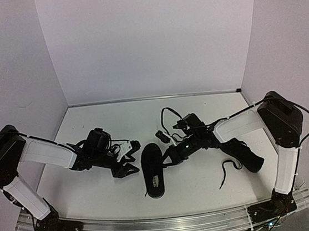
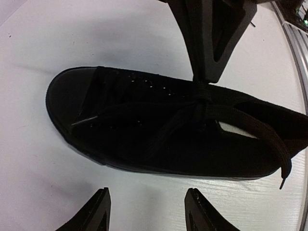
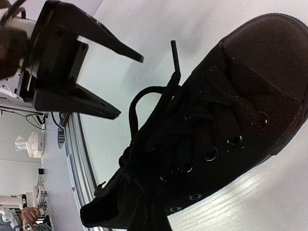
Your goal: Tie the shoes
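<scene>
Although both shoes sat on the bench (image 1: 96,194), neither looked tied. The middle shoe (image 1: 153,174), a small all-black low-top with a pale insole label, lay with its toe pointing away from the arms. Its laces (image 2: 192,103) were threaded through the eyelets and crossed over the tongue. One slack loop (image 3: 134,108) stood up from that crossing and one loose end (image 2: 284,168) trailed off past the heel. No finished bow showed.

The right pincer (image 2: 206,72) was closed, its tips resting on this shoe's lace crossing. Whether a strand was pinched between them could not be told. The left pincer (image 1: 133,162) hung just to the left of this shoe with its jaws apart and nothing between them.

The second shoe (image 1: 248,157) lay well to the right of the middle shoe, partly under the right arm. A lace (image 1: 225,169) snaked loose from it across the bench, so it appeared untouched. By this reading the job was at an early stage: one knot in progress, and the whole other shoe left.

The bench was white, matte and faintly wood-grained. Plain white walls (image 1: 151,38) rose beyond and to either side of the middle shoe. A metal rail (image 1: 167,223) ran along the edge nearest the arms, and past it the right wrist view caught a blurred, cluttered room.
</scene>
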Controlling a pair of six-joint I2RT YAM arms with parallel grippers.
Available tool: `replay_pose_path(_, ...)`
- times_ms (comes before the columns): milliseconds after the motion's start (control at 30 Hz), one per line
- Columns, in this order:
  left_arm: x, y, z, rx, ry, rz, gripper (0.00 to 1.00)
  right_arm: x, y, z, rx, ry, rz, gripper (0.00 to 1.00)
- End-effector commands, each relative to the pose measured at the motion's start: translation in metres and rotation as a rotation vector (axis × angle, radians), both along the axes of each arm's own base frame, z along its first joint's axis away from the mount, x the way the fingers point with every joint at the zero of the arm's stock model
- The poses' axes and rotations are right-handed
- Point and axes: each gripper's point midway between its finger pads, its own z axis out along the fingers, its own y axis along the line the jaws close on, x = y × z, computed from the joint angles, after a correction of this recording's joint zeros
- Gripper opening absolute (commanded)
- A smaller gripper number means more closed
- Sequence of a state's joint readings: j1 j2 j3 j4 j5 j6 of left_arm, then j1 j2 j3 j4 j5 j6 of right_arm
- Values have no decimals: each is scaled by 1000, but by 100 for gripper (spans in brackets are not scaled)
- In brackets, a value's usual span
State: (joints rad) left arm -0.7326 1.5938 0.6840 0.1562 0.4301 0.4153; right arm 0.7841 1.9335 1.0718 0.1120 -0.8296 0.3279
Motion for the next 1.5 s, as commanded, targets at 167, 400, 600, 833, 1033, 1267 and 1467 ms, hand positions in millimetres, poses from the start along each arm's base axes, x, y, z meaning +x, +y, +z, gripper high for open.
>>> replay_pose_path(167,24,-32,19,-35,-215,-92,53,5,4,4,7,-11,-11,0)
replay_pose_path(400,21,-46,12,-24,-222,-153,49,6,5,3,7,-8,-9,0)
replay_pose_path(600,16,-57,8,-22,-233,-196,38,6,6,2,7,-6,-7,0)
replay_pose_path(833,14,-60,3,-5,-240,-214,30,6,5,2,6,-7,-8,0)
replay_pose_path(1033,21,-56,5,25,-266,-168,5,5,4,3,2,-9,-14,0)
replay_pose_path(1267,36,-34,12,87,-282,-6,0,4,-5,1,-26,-15,-42,0)
replay_pose_path(1467,42,-20,10,131,-284,71,0,1,-13,1,-52,-17,-58,0)
